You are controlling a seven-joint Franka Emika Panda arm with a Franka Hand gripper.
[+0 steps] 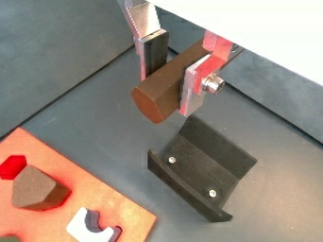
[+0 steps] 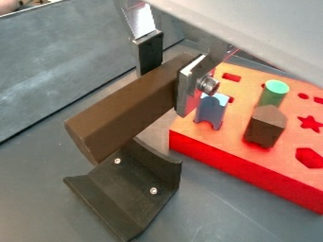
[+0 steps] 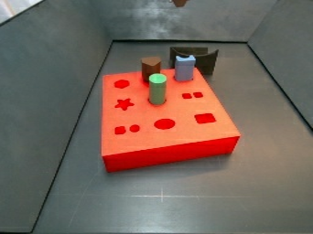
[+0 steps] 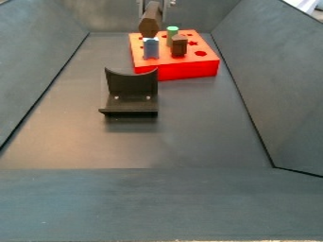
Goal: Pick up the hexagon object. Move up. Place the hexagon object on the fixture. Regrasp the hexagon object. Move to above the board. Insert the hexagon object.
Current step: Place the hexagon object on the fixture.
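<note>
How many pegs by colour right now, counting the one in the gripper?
Brown: 2, the hexagon object held in the gripper above the fixture, and a stubby peg in the board
Green: 1, round peg
Blue: 1, peg
Total: 4

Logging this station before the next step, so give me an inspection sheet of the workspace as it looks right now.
Surface: dark grey floor, bare in front.
Job's things: hexagon peg held level in the air; fixture empty below it; board on the floor beyond it.
Clutter: green peg, blue piece and stubby brown peg standing in the board.
Grippers: tool above the fixture, shut on the hexagon peg.
Cables: nothing seen.
Surroundings: grey walls around the floor.
</note>
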